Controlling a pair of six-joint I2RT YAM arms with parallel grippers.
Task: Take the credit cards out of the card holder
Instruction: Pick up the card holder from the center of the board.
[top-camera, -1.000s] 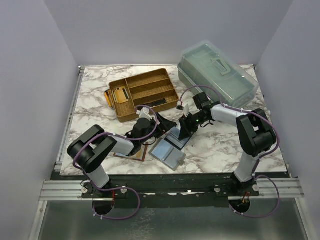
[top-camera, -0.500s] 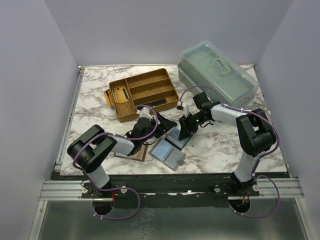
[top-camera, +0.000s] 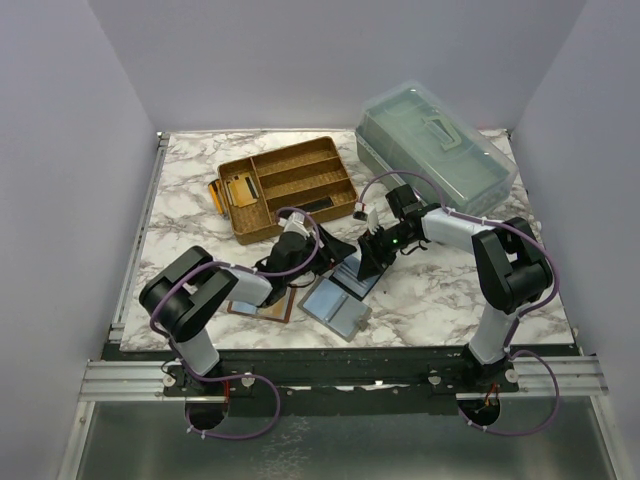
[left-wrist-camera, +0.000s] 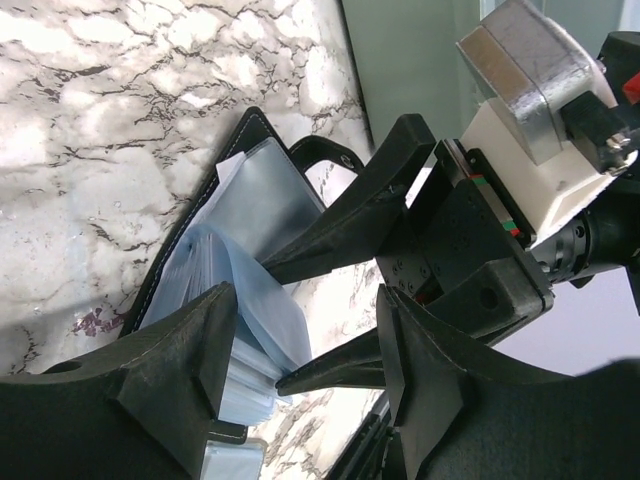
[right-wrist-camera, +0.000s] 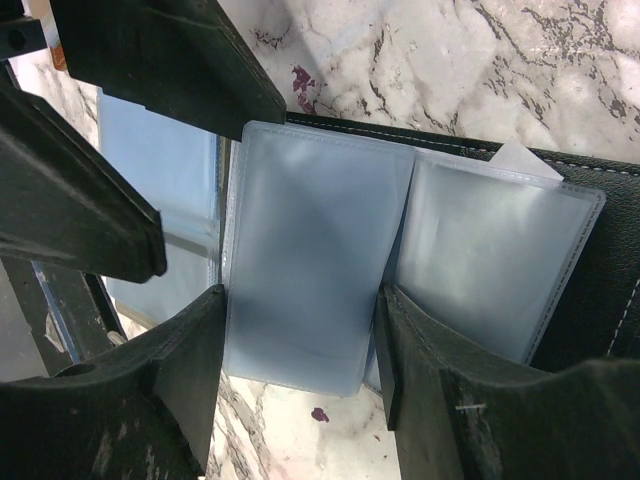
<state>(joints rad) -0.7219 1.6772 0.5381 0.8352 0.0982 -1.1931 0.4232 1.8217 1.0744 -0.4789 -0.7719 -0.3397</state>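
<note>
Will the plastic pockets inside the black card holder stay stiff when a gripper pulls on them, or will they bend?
Probably floppy: the pockets curve and fan out from the holder instead of lying flat. They look thin and glossy, so a grip on them may slip. The holder looks small and thin, so it is likely light and may drag along when pulled.

Top view looks down from behind; both wrist views closely share the card holder (right-wrist-camera: 490, 260).

Card holder (right-wrist-camera: 610, 290) partly behind fingers (right-wrist-camera: 180, 390)
</note>
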